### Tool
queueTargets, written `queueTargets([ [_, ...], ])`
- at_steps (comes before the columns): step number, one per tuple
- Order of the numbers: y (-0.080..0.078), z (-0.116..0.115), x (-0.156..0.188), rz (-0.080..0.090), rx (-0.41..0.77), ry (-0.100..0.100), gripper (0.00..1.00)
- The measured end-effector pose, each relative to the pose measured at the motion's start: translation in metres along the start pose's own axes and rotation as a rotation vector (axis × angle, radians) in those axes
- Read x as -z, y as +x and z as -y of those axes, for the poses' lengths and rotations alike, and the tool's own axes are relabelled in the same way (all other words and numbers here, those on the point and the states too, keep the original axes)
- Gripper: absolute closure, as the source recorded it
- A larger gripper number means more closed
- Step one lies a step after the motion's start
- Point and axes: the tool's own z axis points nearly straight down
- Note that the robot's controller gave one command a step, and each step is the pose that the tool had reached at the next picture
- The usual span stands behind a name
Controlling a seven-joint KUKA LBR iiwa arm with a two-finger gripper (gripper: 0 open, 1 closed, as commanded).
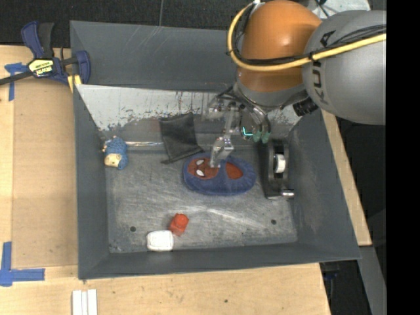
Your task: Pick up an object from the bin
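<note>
Your view: pale tan desk point(39, 195) left of and below grey bin point(92, 195); black surface point(131, 2) behind; glare on bin's far wall point(141, 100).

A blue, seemingly soft pouch point(220, 184) with 2 red patches lies flat, central in the bin point(131, 205).

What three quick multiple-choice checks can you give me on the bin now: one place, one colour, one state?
1. Where is the end effector? A over the blue round thing with red patches, in the middle of the bin; B at the left corner; C outside the rim.
2. What colour is the small block beside the white lump? A green; B red; C black.
3. How is the white lump? A lying on the floor; B lifted in the air; C hanging on the rim.
Answers: 1 A, it hangs right above the blue thing. 2 B, it is plainly red. 3 A, it rests by the front wall.
</note>
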Motion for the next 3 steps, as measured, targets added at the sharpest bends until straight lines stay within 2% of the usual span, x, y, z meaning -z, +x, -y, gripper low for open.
queueTargets([
  [1, 0.002, -0.011, -0.123, 0.002, -0.114, -0.002, 0.0],
  [2, 0.0, -0.011, -0.118, 0.007, -0.113, -0.002, 1.0],
  [3, 0.014, -0.03, 0.004, 0.015, -0.081, -0.002, 1.0],
])
